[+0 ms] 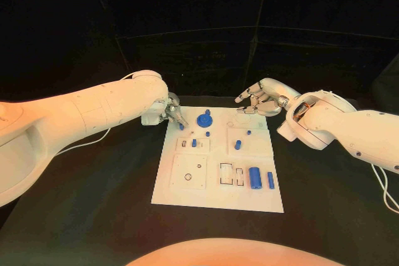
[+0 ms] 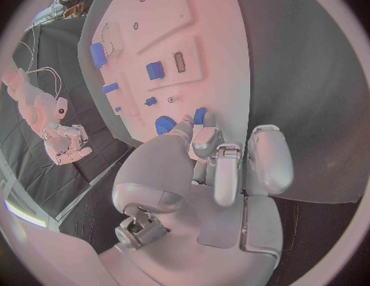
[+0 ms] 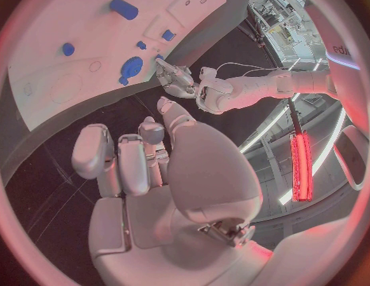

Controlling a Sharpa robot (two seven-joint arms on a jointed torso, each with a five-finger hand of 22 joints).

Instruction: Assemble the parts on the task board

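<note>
the left hand (image 1: 170, 113) hangs over the far left corner of the task board (image 1: 218, 188), its fingers bunched and pointing down. a small blue peg (image 1: 181, 126) juts from its fingertips down toward the board's surface; in the left wrist view the same peg (image 2: 200, 115) shows pinched at the tip of the fingers (image 2: 203, 140), so this hand is grasping it. the thick white arm behind it reaches across the table (image 1: 91, 220) from the board's left side.

the right hand (image 1: 259, 100) hovers just beyond the board's far right corner, palm turned down, fingers loosely curled and apart, with nothing in them.

on the board near the peg lies a round blue disc part (image 1: 204, 119) with a small tab. toward the board's middle stand several short blue pieces, among them one (image 1: 238, 144) in the right panel. at the near right end a thick blue cylinder (image 1: 254, 178) lies beside a slimmer blue bar (image 1: 270, 180).

the peg's lower end is in view just below the fingers; i cannot tell whether it touches the board. the small holes and outlines on the white panels are too fine to make out.
</note>
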